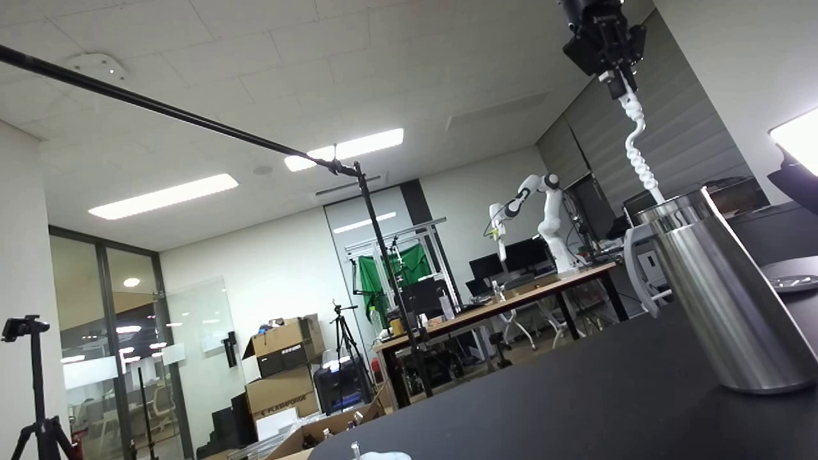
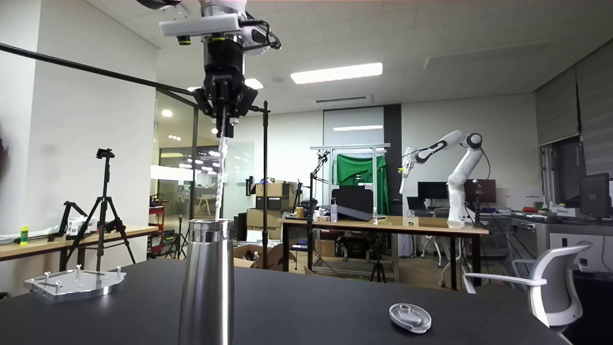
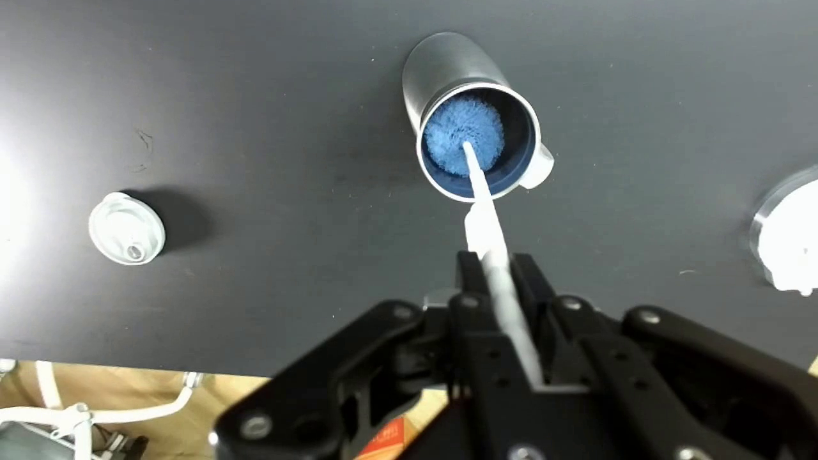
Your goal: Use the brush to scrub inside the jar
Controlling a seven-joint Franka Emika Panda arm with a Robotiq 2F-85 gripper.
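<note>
With the claw (image 3: 500,265) pinching the brush (image 2: 221,179) by its handle (image 3: 487,235) and its blue bristles (image 3: 452,129) inside the jar (image 1: 735,306) on the tabletop (image 2: 311,306), scrubbing probably wants short, upright strokes, since sideways pressure could tip the jar.

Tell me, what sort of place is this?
Probably a robotics lab: a robot claw holds a brush in a jar, a separate robot arm stands on a far table, and there is a tripod.
</note>
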